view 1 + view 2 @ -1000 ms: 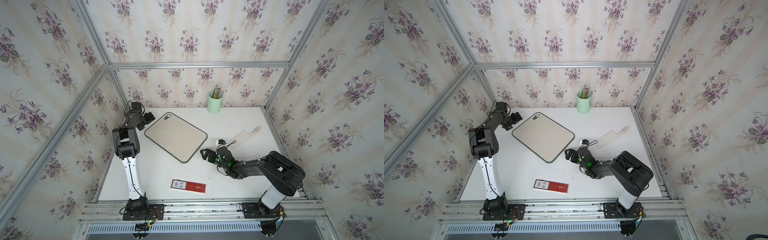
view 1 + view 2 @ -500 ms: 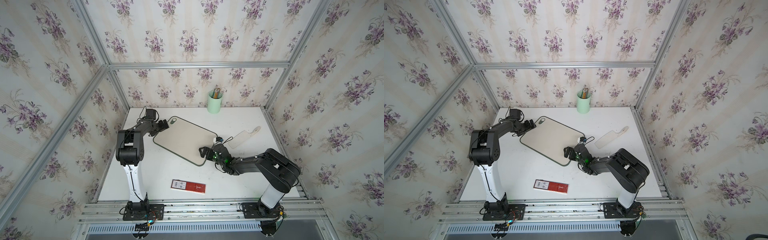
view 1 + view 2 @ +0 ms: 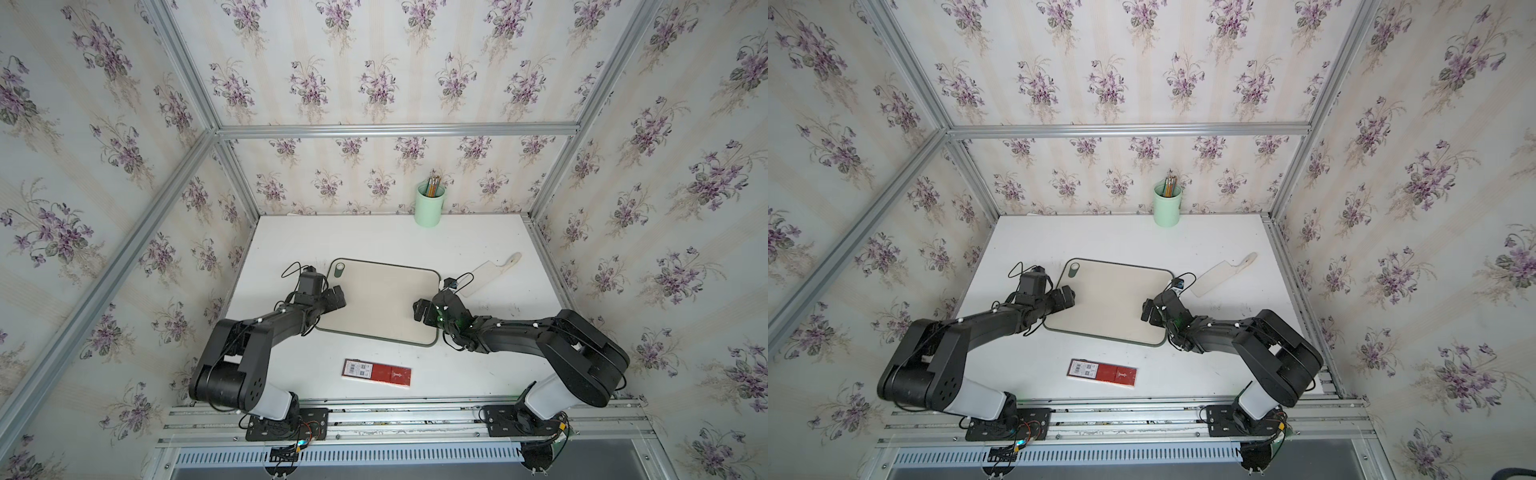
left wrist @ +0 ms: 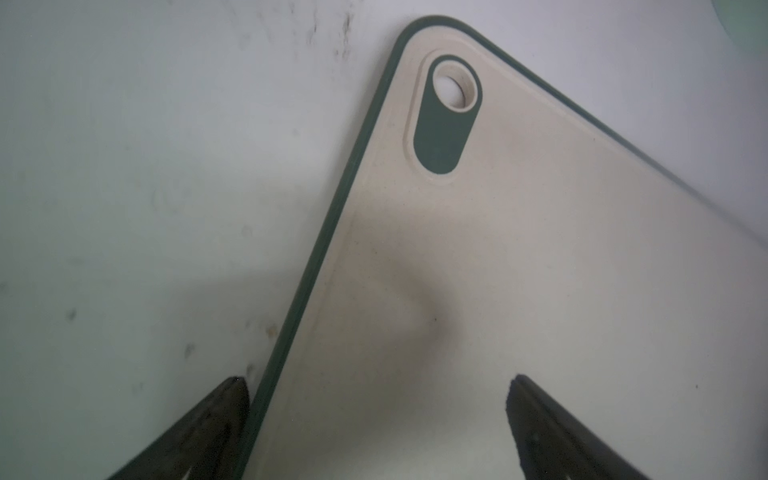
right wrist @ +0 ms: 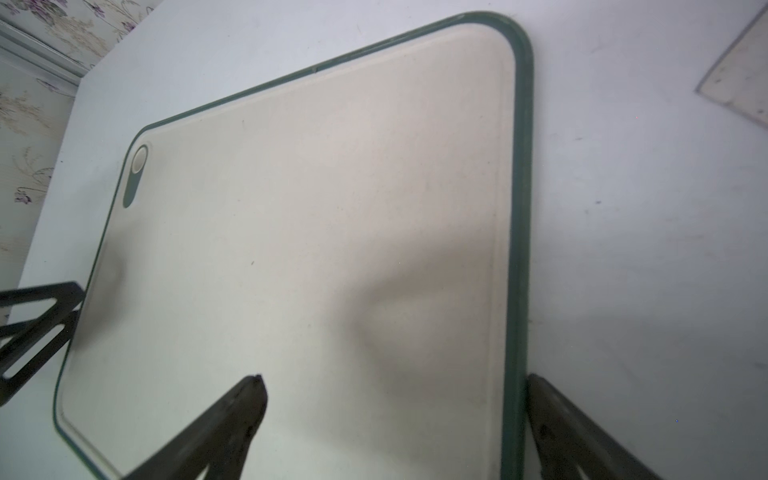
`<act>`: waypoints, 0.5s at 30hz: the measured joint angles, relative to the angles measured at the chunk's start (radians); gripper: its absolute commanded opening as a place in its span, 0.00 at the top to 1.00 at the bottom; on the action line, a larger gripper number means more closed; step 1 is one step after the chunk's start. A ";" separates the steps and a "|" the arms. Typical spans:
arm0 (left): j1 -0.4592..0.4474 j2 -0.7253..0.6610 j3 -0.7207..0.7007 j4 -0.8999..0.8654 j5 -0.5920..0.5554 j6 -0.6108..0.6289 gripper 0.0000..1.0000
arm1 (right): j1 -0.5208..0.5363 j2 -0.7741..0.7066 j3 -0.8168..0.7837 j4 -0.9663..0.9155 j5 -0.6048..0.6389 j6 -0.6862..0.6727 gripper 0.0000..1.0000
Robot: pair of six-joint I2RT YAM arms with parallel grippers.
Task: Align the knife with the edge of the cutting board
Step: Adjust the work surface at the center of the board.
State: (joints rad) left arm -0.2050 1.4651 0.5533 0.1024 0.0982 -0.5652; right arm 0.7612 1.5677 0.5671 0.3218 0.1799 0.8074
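Looking down on the bench (image 3: pixel 374 237) in both top views, we find the cutting board (image 3: pixel 382 303) (image 3: pixel 1113 303) lying flat near the middle, its long sides running left to right and its oval hole (image 3: pixel 340 270) at the far left corner. The left arm (image 3: pixel 266 324) reaches to the left short side of the cutting board. The left jaws stand released and straddle that edge: in the left wrist view one finger (image 4: pixel 199 432) sits over the bench just beside the green rim, and the other is over the beige face. The right arm (image 3: pixel 519 332) reaches to the right short side. The right jaws also stand released and straddle their edge: in the right wrist view one finger (image 5: pixel 573 436) lies just outside the rim, and the other is over the face. We cannot tell whether either outer finger touches the rim. The knife (image 3: pixel 490 274) (image 3: pixel 1219 276) lies flat on the bench, near the far right corner of the cutting board but apart from it. It is set diagonally, blade end nearer that corner and handle toward the far right, parallel to no edge of the cutting board. A red box (image 3: pixel 376 372) lies near the front edge of the bench. A green cup (image 3: pixel 429 205) stands at the back wall.
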 measured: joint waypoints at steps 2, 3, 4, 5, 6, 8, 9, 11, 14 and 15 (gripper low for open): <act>-0.035 -0.065 -0.043 -0.029 -0.021 -0.017 0.00 | -0.002 -0.007 -0.010 -0.001 0.008 -0.002 0.00; -0.053 -0.102 -0.064 -0.061 -0.027 -0.025 0.00 | -0.002 -0.016 -0.023 0.004 0.012 -0.003 0.00; -0.068 -0.136 -0.081 -0.083 -0.029 -0.035 0.01 | -0.003 -0.026 -0.041 0.019 0.013 -0.002 0.00; -0.078 -0.163 -0.096 -0.098 -0.028 -0.046 0.00 | -0.003 -0.035 -0.056 0.033 0.012 -0.002 0.00; -0.087 -0.194 -0.113 -0.116 -0.028 -0.054 0.00 | -0.003 -0.047 -0.076 0.050 0.011 0.000 0.01; -0.099 -0.254 -0.146 -0.141 -0.026 -0.069 0.01 | -0.003 -0.064 -0.100 0.070 0.003 0.005 0.01; -0.103 -0.279 -0.162 -0.148 -0.023 -0.073 0.01 | -0.003 -0.075 -0.111 0.076 -0.003 0.008 0.01; -0.108 -0.322 -0.185 -0.162 -0.019 -0.085 0.00 | -0.002 -0.093 -0.132 0.088 -0.014 0.013 0.01; -0.110 -0.359 -0.198 -0.195 -0.014 -0.092 0.00 | -0.002 -0.112 -0.160 0.115 -0.030 0.025 0.02; -0.110 -0.362 -0.198 -0.203 -0.014 -0.092 0.01 | -0.002 -0.116 -0.168 0.124 -0.035 0.031 0.03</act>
State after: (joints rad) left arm -0.3149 1.1030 0.3557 -0.1005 0.0845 -0.6575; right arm 0.7589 1.4513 0.3988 0.4461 0.1444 0.8379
